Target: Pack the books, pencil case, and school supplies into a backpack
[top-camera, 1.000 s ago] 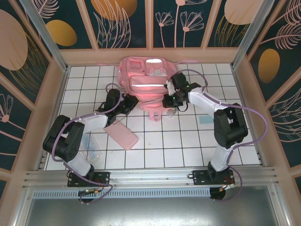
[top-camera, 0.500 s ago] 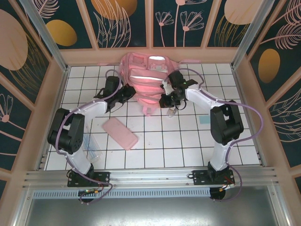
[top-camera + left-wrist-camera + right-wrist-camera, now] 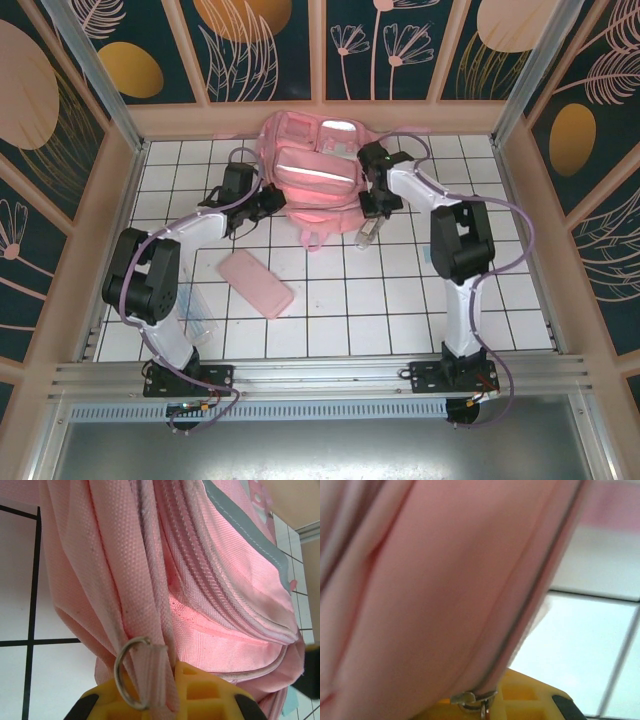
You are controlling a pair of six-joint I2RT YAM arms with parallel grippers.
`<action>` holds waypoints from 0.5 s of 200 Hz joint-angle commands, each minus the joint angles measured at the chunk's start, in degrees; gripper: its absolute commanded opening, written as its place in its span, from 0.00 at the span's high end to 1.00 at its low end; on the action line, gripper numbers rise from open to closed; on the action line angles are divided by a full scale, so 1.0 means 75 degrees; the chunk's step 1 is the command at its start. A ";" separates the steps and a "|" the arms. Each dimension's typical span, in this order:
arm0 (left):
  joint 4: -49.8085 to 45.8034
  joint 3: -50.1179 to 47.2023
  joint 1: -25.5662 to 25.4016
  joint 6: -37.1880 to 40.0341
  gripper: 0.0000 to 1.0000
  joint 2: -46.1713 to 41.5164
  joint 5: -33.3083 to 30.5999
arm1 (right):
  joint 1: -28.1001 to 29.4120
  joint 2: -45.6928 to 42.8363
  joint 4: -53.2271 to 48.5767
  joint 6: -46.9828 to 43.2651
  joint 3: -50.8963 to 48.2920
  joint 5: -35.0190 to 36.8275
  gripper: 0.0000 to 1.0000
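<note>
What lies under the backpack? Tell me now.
White tiled table shows on three sides of the backpack, and a pink loop sticks out at its near edge. Anything directly beneath is covered by the bag's fabric.

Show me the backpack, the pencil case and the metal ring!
backpack [image 3: 315, 183]: top view, on its front pocket.
pencil case [image 3: 257, 284]: top view, on the middle of it.
metal ring [image 3: 116, 671]: left wrist view, on its left curve.

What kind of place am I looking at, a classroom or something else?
Probably a staged robot test booth, not a real room: a white gridded tabletop boxed in by metal posts and flower-printed wall panels, with a left arm and right arm bolted along a rail at its near edge.
</note>
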 commanded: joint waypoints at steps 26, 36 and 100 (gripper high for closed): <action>0.0380 -0.0366 0.0729 0.0682 1.00 -0.0865 -0.0601 | -0.0584 0.0948 0.0561 -0.1355 0.1739 0.2820 1.00; 0.0356 -0.0435 0.0816 0.0725 1.00 -0.0929 -0.0610 | -0.0654 0.1101 0.0507 -0.1365 0.2205 0.2120 1.00; -0.0409 0.0103 0.0951 0.0219 0.12 -0.0662 -0.0743 | -0.0116 0.0208 0.0306 -0.0590 0.1682 -0.3816 1.00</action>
